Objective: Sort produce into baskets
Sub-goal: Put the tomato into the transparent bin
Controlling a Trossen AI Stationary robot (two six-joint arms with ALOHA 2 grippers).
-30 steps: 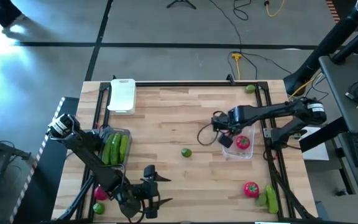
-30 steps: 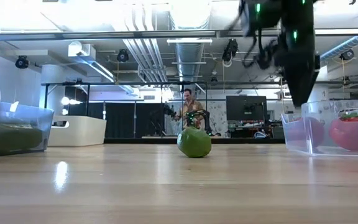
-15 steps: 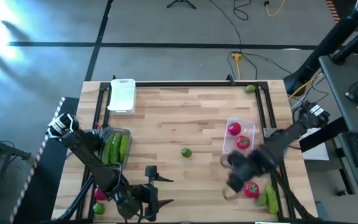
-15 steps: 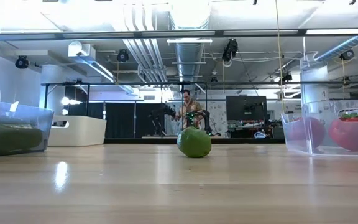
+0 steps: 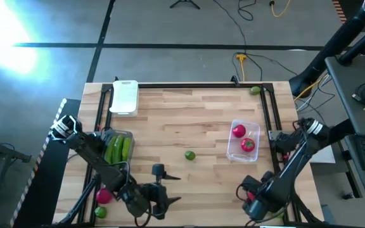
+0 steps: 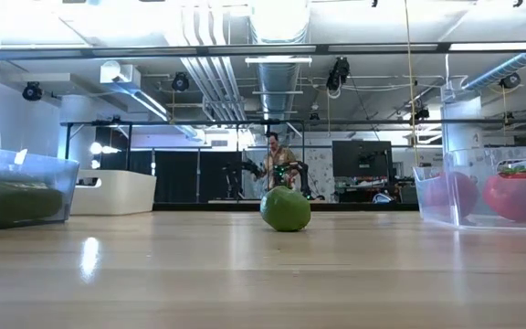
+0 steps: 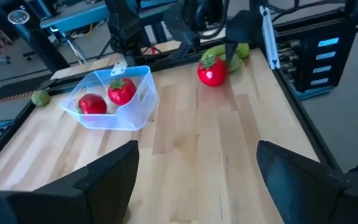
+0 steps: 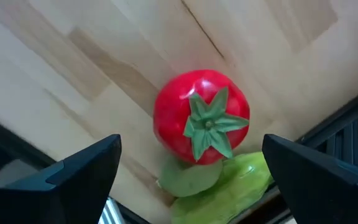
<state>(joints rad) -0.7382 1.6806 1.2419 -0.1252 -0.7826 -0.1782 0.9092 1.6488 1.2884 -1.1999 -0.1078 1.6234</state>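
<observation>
A loose red tomato with a green top lies near the table's near right corner, against a lime and a cucumber. My right gripper hangs over it, open, one finger on each side, touching nothing; in the high view it covers the tomato. My left gripper is open and empty near the near edge. A clear tub holds two tomatoes. Another clear tub holds cucumbers. A lime lies mid-table. The white tray stands far left.
A second lime lies at the far right by the frame rail. A tomato and a lime lie beyond the left arm at the near left. The low view shows the mid-table lime with bare wood around it.
My right gripper has left the tomato tub, which now shows two tomatoes, and has swung toward the table's near edge, coming down over the loose tomato at the near right. My left gripper has shifted a little toward the table's right.
</observation>
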